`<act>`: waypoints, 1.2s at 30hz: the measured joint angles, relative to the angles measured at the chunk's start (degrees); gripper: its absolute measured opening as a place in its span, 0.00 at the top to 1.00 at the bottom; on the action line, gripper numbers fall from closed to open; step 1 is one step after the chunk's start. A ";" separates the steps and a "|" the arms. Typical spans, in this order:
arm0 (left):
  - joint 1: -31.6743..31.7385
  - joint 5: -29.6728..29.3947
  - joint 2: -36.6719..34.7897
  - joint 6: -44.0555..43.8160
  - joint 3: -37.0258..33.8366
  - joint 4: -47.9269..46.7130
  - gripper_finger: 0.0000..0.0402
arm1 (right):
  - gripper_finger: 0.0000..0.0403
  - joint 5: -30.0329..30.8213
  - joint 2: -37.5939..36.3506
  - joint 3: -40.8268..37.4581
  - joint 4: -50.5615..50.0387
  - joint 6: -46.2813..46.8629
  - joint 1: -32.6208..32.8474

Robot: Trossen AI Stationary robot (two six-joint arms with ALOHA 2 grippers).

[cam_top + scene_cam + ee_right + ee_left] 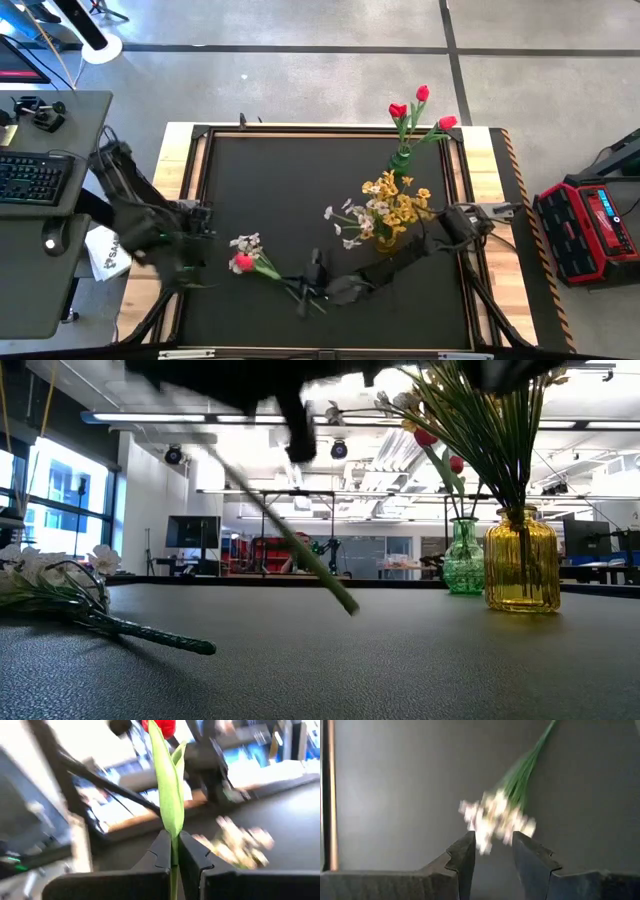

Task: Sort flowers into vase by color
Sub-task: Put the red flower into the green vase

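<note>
A red tulip (243, 262) with a green stem is in my right gripper (308, 282), which is shut on it near the table's front middle. A white blossom spray (245, 242) lies flat on the mat beside the tulip's bud; in the low view the white spray (60, 588) rests on its blossoms and stem. My left gripper (492, 855) is open and hovers just short of the white spray (496, 817), touching nothing. A green vase (401, 160) holds red tulips. A yellow vase (388, 240) holds yellow and pale blossoms. My right gripper pinches the red tulip's stem (173, 845) between its two fingers (161, 851), just below the long leaf, with the fingers across the stem. The bud (161, 726) points away from the gripper. In the low view the stem (305, 555) slants down below the gripper, its cut end (350, 608) apparently clear of the mat.
The black mat (280, 180) is bare across its far left part. The green vase (463, 557) and the yellow vase (521, 572) stand close together on the right. A wooden frame (190, 170) borders the mat. A desk with a keyboard (30, 178) stands left of the table.
</note>
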 joint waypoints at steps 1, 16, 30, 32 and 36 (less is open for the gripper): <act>-2.03 -2.50 -1.54 0.34 -1.14 3.08 0.70 | 1.00 -0.02 0.00 -1.15 5.67 -3.46 0.77; -6.37 -4.33 -2.68 43.26 -42.61 107.10 0.70 | 1.00 -25.16 -0.09 -3.35 40.40 -38.05 5.13; 13.23 12.90 13.27 59.87 -45.69 147.61 0.64 | 1.00 -33.65 -0.11 -3.32 40.25 -39.41 -1.22; 14.64 13.05 14.33 59.48 -44.06 147.61 0.62 | 1.00 -33.66 -0.11 -3.32 39.98 -39.41 -1.72; 16.37 13.19 15.64 57.02 -41.47 147.28 0.61 | 1.00 -33.67 -0.11 -3.32 39.62 -39.43 -1.79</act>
